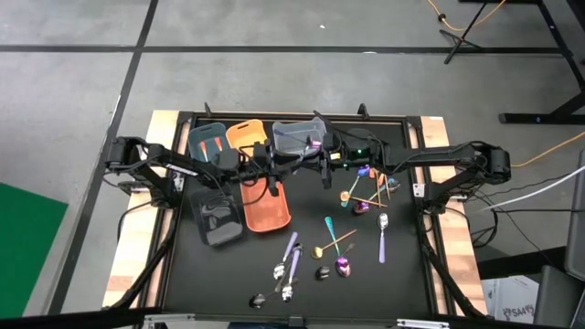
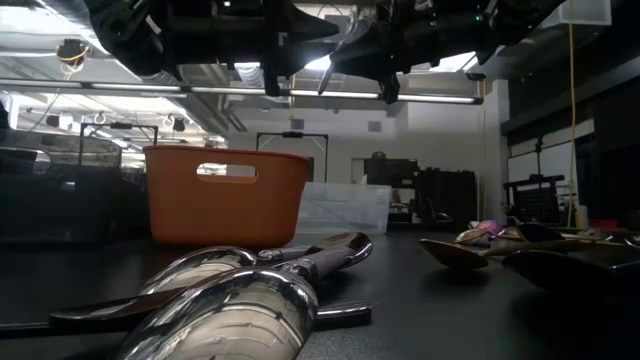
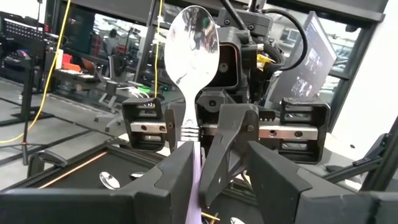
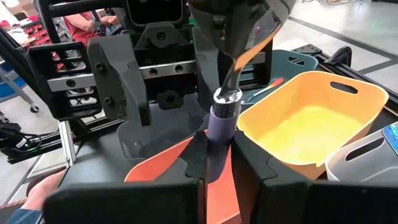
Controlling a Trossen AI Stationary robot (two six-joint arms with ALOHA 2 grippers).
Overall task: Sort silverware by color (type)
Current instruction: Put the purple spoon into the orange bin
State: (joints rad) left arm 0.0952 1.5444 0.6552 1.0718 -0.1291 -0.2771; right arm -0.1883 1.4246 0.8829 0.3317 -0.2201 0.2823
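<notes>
Front of counter (image 1: 402, 283): loose silverware (image 1: 334, 251) lies scattered, not yet sorted. Up in air by front edge of clear grey bin: my right jaws (image 4: 217, 155) pinch purple-handled spoon (image 3: 191, 37) by handle, shiny bowl poking out, I think so other side can take it. My left jaws (image 3: 214, 168) partly open around spoon, touching nothing. Far back: more bins (image 1: 247, 137) wait.
</notes>
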